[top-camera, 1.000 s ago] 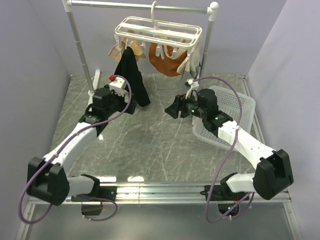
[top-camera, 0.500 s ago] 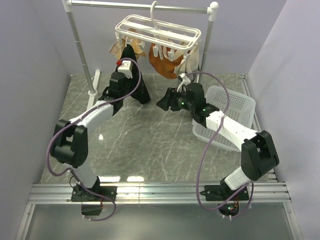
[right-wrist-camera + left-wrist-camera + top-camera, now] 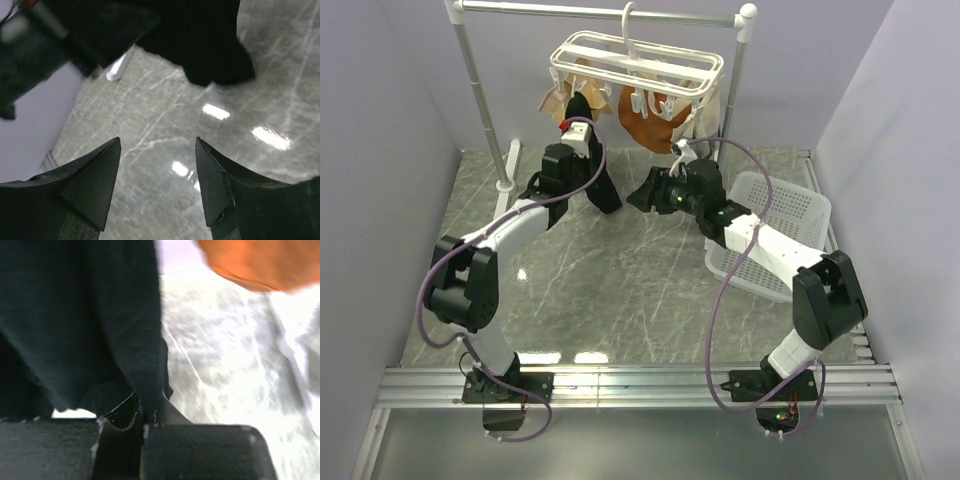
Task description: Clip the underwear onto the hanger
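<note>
The left gripper [image 3: 142, 426] pinches the underwear [image 3: 100, 315] hanging from the hanger [image 3: 640, 62] above it, likely to steady it, while the right gripper [image 3: 157, 145], spread wide, faces the cloth ahead.

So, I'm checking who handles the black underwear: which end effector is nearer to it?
Left. The left end effector is closed on the underwear; the right end effector is open, off to its right, not touching.

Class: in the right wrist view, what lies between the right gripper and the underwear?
Only bare table. In the right wrist view, nothing but grey marbled surface with light glints separates the open right gripper from the underwear.
</note>
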Controlling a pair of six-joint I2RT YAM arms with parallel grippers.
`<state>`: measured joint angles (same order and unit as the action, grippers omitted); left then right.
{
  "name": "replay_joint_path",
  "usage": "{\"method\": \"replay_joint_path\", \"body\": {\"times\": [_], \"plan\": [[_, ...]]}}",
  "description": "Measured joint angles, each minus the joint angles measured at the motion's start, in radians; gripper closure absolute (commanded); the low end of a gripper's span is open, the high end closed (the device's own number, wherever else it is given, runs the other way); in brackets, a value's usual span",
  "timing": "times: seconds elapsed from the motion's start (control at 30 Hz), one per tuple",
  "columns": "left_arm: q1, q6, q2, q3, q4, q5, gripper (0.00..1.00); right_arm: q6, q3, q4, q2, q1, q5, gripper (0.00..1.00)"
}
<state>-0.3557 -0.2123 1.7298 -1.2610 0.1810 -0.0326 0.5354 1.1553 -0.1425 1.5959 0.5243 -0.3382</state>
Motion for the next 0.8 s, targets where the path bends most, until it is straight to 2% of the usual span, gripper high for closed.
{"method": "replay_joint_path", "body": {"times": [0.2, 0.4, 0.6, 0.8], "plan": [[0.028, 0.092, -0.165, 0.056, -0.099, 0.226, 1.00, 0.039, 0.025, -0.040, 0.064, -0.010, -0.046, 0.25], [0.130, 0.183, -0.303, 0.063, -0.194, 0.517, 1.00, 0.107, 0.055, -0.076, 0.109, -0.017, -0.124, 0.22], [0.202, 0.251, -0.357, 0.087, -0.268, 0.772, 1.00, 0.234, 0.062, -0.135, 0.129, -0.033, -0.235, 0.21], [0.238, 0.249, -0.373, 0.097, -0.291, 0.970, 1.00, 0.424, 0.044, -0.219, 0.145, -0.036, -0.301, 0.21]]}}
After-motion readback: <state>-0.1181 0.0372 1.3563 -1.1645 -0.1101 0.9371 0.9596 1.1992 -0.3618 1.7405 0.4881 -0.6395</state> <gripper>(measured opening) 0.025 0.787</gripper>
